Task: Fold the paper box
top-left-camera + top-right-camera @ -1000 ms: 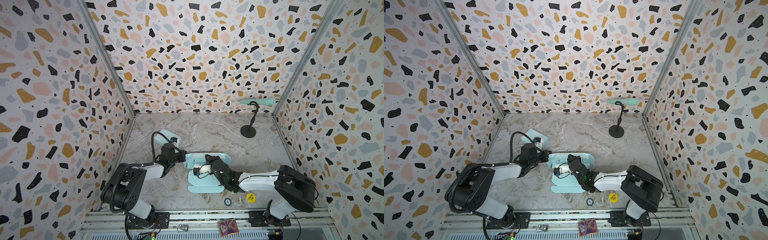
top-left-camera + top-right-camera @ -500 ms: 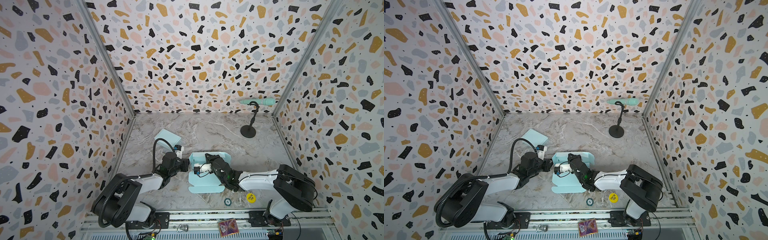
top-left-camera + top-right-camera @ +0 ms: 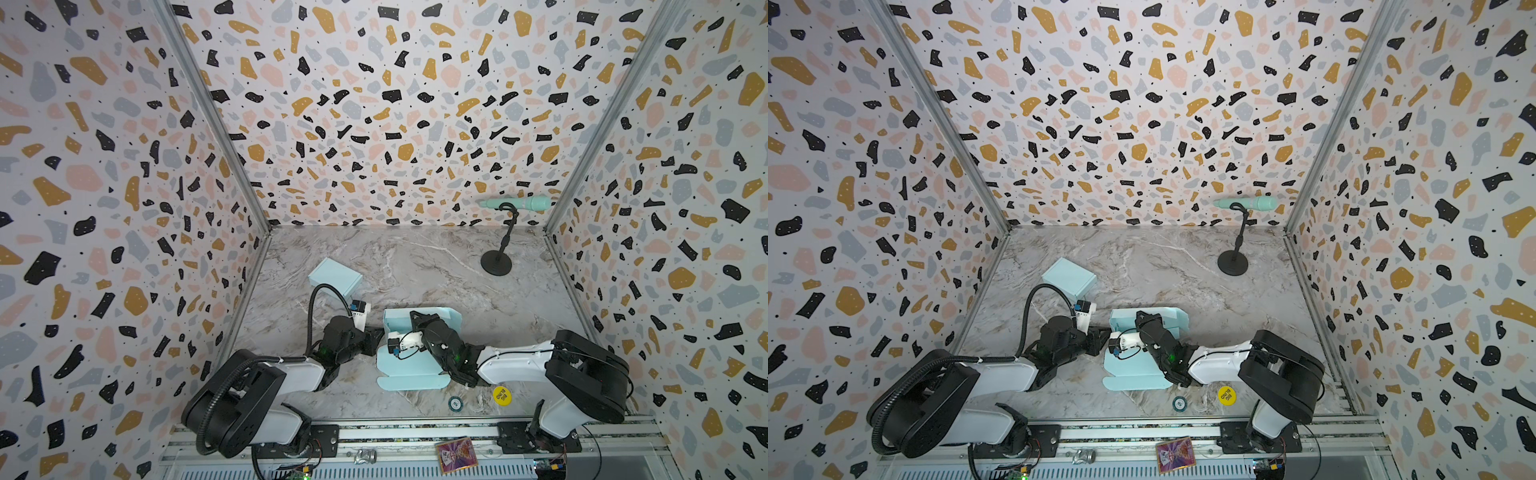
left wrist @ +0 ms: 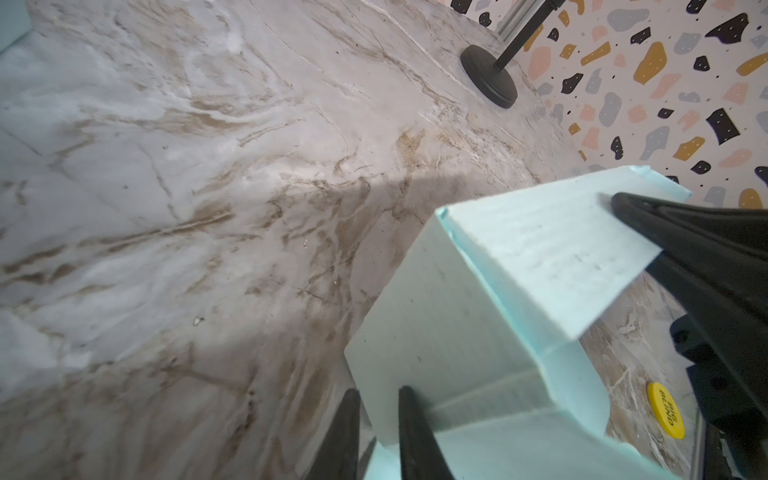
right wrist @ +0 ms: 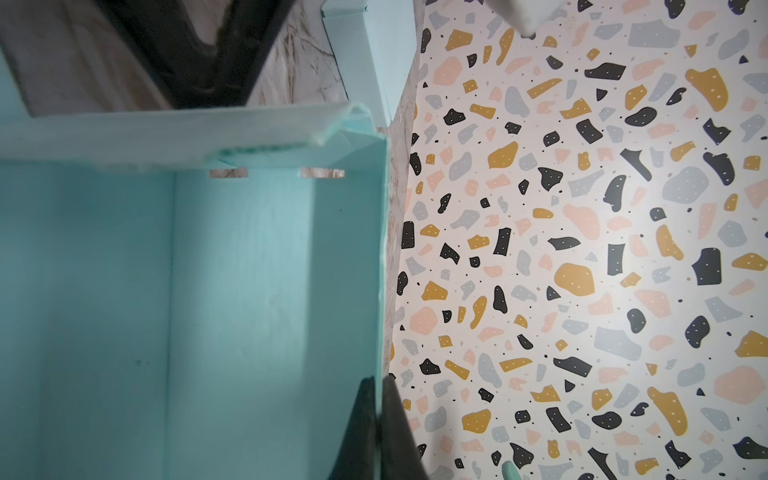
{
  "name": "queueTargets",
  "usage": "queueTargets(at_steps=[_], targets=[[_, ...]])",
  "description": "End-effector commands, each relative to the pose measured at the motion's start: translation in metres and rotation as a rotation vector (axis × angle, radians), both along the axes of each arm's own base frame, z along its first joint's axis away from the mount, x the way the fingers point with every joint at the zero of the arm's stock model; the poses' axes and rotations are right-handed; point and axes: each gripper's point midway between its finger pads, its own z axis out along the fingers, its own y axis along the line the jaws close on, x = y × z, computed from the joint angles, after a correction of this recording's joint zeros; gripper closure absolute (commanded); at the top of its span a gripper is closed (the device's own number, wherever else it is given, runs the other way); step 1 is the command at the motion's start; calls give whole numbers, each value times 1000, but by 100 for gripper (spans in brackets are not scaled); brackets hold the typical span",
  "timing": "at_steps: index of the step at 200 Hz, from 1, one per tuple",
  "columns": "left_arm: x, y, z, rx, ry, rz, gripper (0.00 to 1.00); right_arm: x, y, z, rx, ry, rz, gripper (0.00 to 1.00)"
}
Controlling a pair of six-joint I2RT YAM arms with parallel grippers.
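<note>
paper box (image 3: pixel 409 370) middle hidden under right arm (image 3: pixel 511 365); spare box (image 4: pixel 10 20) cropped to a corner by frame edge; round token (image 3: pixel 455 402) print unreadable, too small

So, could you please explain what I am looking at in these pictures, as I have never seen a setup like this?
These are two small robot arms on a marble table, each ending in a two-fingered gripper. The two wide pictures come from one camera pair above, looking down on everything; the two close-ups come from cameras on the arms' wrists. In the middle lies a half-folded light blue paper box. The right gripper is shut on one upright wall of it. The left gripper sits at the side of the box nearest its own arm; whether it pinches it I cannot tell. Further back on the left stands a closed box of the same colour, at the back right a microphone stand. Near the front edge lie a yellow disc and a small round chip.
</note>
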Motion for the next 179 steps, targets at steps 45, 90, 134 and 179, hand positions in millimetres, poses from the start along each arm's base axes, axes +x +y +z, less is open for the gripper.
queueTargets(at_steps=[45, 90, 134, 179], targets=[[-11, -8, 20, -29, -132, -26, 68, -10, 4, 8, 29, 2, 31, 100], [-19, -7, 22, -35, -154, -22, 66, -16, 2, 5, 19, 5, 35, 100], [-26, -8, 21, -46, -151, -22, 58, -19, 3, 5, 20, 9, 43, 100], [-27, -4, 20, -31, -149, -3, 54, -20, 2, 3, 18, 10, 48, 100]])
